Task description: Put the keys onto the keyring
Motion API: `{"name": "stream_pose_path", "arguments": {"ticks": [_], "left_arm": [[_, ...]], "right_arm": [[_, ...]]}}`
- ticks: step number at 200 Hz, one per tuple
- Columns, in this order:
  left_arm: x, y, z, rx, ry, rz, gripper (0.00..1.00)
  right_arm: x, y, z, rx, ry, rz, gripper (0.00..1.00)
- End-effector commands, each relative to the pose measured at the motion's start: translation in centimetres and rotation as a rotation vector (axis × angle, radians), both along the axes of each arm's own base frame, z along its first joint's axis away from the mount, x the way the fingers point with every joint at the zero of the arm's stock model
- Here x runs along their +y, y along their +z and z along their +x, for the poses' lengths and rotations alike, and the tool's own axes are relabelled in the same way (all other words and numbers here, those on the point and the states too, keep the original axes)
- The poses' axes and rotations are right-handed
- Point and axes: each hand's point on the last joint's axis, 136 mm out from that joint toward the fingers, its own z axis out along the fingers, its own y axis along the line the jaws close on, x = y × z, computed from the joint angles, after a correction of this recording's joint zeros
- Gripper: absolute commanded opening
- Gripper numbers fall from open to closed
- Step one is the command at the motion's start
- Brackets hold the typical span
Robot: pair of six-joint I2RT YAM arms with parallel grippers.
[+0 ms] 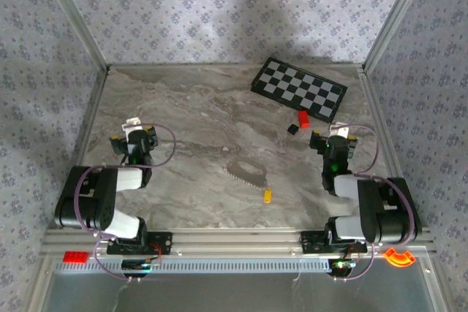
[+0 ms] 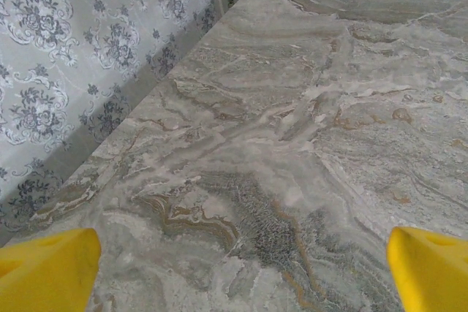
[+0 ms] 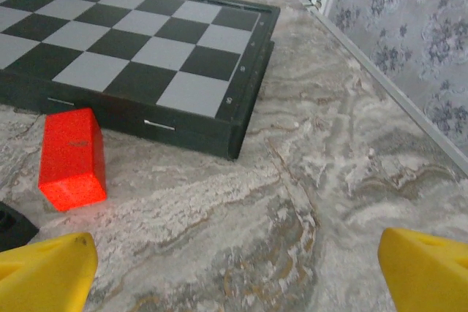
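The keys (image 1: 237,177) lie as a small silvery toothed cluster on the marble table (image 1: 190,107), near its middle front. The keyring (image 1: 253,168), a thin oval metal loop, lies right against them; I cannot tell whether any key is on it. A small yellow tag (image 1: 268,196) lies just below and to the right. My left gripper (image 1: 136,131) (image 2: 241,275) stands open over bare marble, well to the left of the keys. My right gripper (image 1: 333,137) (image 3: 238,272) is open too, to the right of the keys, with nothing between its yellow fingertips (image 3: 44,272).
A black-and-white checkerboard (image 1: 298,89) (image 3: 139,42) lies at the back right. A red block (image 1: 303,118) (image 3: 72,158) and a black block (image 1: 292,128) sit just in front of it, close to my right gripper. Patterned walls enclose the table on three sides.
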Motion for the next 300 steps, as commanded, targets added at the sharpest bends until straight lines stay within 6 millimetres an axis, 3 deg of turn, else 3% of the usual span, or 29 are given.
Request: {"name": "stream_pose_path", "arguments": {"ticks": [1,42,65,126,151,156,166,176,188,200,300], "left_arm": [[-0.3,1.6,1.0,-0.053,-0.009,0.018,1.00],[-1.6,1.0,2.3,-0.008,-0.089,0.009,1.00],[-1.7,0.9,2.4,-0.008,-0.107,-0.004,1.00],[-1.4,0.3,3.0,0.021,-0.125,-0.047,1.00],[-2.0,-0.3,3.0,0.016,-0.193,-0.081,1.00],[-2.0,-1.3,2.6,0.019,-0.199,-0.090,1.00],[-1.9,-0.3,3.0,-0.055,-0.206,-0.073,1.00],[-1.9,-1.3,2.7,0.024,-0.200,-0.100,1.00],[-1.8,-0.5,3.0,-0.040,-0.203,-0.081,1.00],[-1.8,-1.1,2.7,0.010,-0.195,-0.094,1.00],[-1.8,-0.9,2.8,-0.008,-0.196,-0.091,1.00]], "right_arm": [[-0.5,1.5,1.2,-0.093,-0.016,-0.035,1.00],[0.7,0.3,2.2,-0.030,0.060,-0.014,1.00],[0.4,0.0,2.7,-0.043,0.030,-0.072,1.00],[-0.3,-0.6,3.2,0.003,0.016,-0.018,1.00],[-0.4,-0.6,3.1,0.004,0.014,-0.014,1.00],[-0.4,-0.6,3.1,0.003,0.013,-0.014,1.00],[-0.4,-0.6,3.2,0.003,0.015,-0.010,1.00],[-0.4,-0.6,3.1,0.003,0.015,-0.005,1.00],[-0.6,-0.5,3.1,-0.002,0.012,-0.002,1.00],[-0.6,-0.6,3.1,-0.001,0.011,-0.002,1.00],[-0.5,-0.4,3.2,-0.004,0.016,-0.015,1.00]]}}
